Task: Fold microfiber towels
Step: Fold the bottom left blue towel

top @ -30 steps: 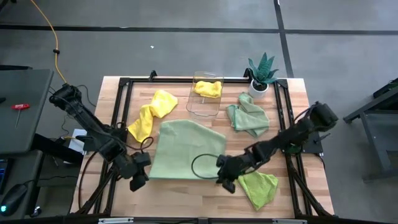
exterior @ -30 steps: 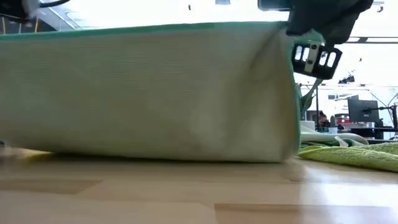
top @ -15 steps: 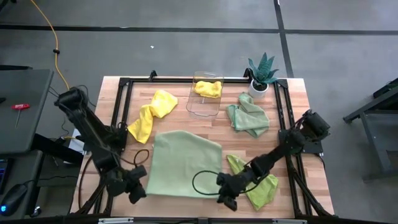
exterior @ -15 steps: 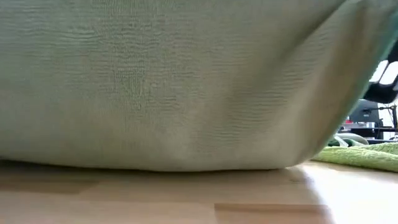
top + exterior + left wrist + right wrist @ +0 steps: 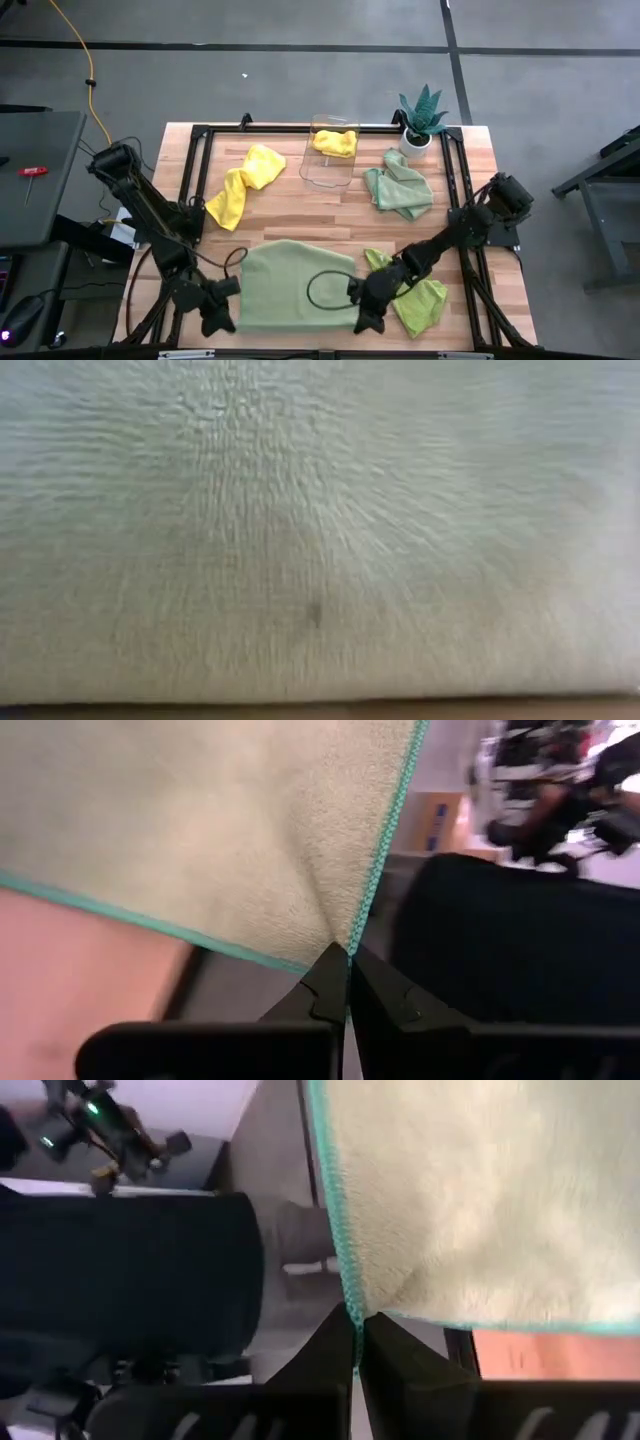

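A pale mint green towel (image 5: 298, 285) lies spread near the table's near edge and fills the low view (image 5: 320, 530). My left gripper (image 5: 217, 318) is shut on its near left corner. My right gripper (image 5: 365, 320) is shut on its near right corner. A lime green towel (image 5: 418, 302) lies crumpled to the right of my right gripper. A yellow towel (image 5: 242, 183) and a crumpled mint green towel (image 5: 398, 190) lie farther back. Another yellow towel (image 5: 335, 142) sits in the clear bin (image 5: 322, 168). My left gripper pinches the towel's teal-edged near left corner (image 5: 350, 948) between its two fingertips. The cloth spreads away from the fingers toward the far side. My right gripper pinches the towel's near right corner (image 5: 353, 1312) between its two fingertips. The cloth's lower part rests on the table (image 5: 320, 698).
A spiky potted plant (image 5: 421, 118) stands at the far right corner. A black cable loop (image 5: 328, 290) from the right arm hangs over the towel. A black frame (image 5: 200, 150) runs around the wooden table top. Bare wood shows in the table's middle (image 5: 300, 215).
Both grippers have gone toward the table's near edge, still shut on the mint towel's corners. The towel has come along with them, its far edge too, and now fills the low view.
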### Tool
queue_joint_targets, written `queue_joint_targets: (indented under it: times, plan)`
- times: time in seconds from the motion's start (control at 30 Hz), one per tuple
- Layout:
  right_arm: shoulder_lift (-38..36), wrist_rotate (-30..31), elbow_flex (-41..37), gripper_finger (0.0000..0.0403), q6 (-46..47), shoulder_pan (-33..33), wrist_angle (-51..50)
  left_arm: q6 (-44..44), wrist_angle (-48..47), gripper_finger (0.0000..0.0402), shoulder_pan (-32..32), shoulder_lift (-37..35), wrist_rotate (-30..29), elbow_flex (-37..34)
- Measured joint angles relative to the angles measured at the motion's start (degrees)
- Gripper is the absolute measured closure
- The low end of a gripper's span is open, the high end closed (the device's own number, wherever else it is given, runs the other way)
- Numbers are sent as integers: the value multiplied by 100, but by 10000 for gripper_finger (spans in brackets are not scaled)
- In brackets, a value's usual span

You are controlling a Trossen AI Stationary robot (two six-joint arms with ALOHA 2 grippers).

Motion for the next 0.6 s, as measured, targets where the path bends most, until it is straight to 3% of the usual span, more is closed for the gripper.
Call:
queue_joint_targets:
  times: [0.17,0.4,0.6]
  plan:
    - [-209,660,0,403,-150,-565,-757,532,-1722,402,478,-630,-106,-1]
    - [-239,1574,-3,403,-121,-1200,-1465,333,-4084,401,758,-1210,-996,-5]
    - [-239,1935,0,403,-79,-1424,-2092,204,-4650,401,908,-1126,-1377,-3]
